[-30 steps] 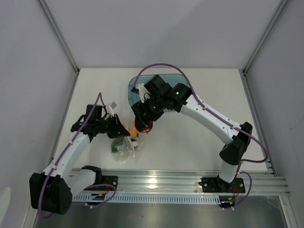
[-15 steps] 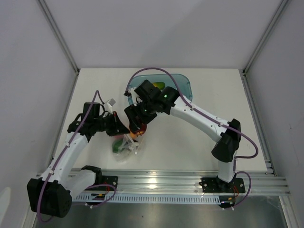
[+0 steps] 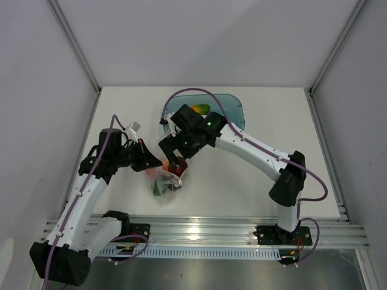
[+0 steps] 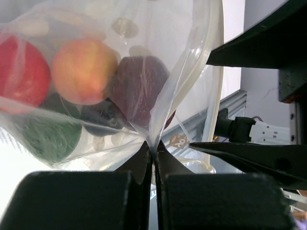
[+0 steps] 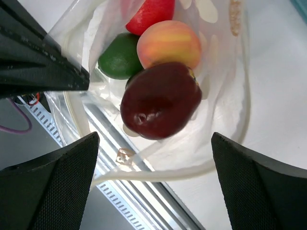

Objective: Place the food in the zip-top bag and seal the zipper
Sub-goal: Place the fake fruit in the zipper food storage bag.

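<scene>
two grippers meet at the zip-top bag (image 3: 164, 186) in the top view; food (image 3: 200, 109) waits in the teal tub (image 3: 237, 109) behind the right gripper (image 3: 174, 163). left wrist: the left gripper (image 4: 154, 154) is clamped on the bag's mouth film. right wrist: fingers spread wide, the dark red fruit (image 5: 160, 100) lies inside between them; we should lift straight up, clear of the rim.

Top camera looks down from behind both arms, far off. Each wrist camera peers closely past its fingers (image 4: 72, 201) (image 5: 48, 191) at the small clear crinkly plastic bag (image 3: 164, 184) (image 4: 192, 72) (image 5: 225, 110), which all share.
</scene>
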`<state>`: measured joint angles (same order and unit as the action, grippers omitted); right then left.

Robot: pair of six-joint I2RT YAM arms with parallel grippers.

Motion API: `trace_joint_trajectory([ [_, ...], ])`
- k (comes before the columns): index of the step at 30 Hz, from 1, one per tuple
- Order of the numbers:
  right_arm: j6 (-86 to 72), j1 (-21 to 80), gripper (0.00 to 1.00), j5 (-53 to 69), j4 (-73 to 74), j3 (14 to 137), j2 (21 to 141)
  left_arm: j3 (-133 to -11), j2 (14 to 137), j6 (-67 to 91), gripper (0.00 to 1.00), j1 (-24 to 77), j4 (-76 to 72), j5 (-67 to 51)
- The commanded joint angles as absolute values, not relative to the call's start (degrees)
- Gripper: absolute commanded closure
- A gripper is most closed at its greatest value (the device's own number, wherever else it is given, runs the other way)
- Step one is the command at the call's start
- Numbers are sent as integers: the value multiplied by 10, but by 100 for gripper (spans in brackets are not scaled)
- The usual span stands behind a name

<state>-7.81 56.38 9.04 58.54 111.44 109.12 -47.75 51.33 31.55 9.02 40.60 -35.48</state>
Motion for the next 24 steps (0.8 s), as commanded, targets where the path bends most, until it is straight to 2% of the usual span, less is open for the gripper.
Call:
trace_joint_trajectory([
  [1, -68, 562, 1, 69, 575, 1106, 1028, -519, 504, 326, 99, 86, 446, -320],
  [10, -72, 546, 1, 0, 571, 1169, 1027, -530, 511, 283, 99, 85, 447, -320],
  [15, -124, 519, 1, -133, 508, 1166, 1006, -498, 516, 254, 99, 86, 424, -348],
  [20, -154, 468, 1, -104, 463, 1181, 1021, -450, 506, 237, 99, 86, 394, -346],
  [24, -220, 411, 0, -33, 516, 1282, 1096, -430, 515, 233, 100, 86, 361, -373],
])
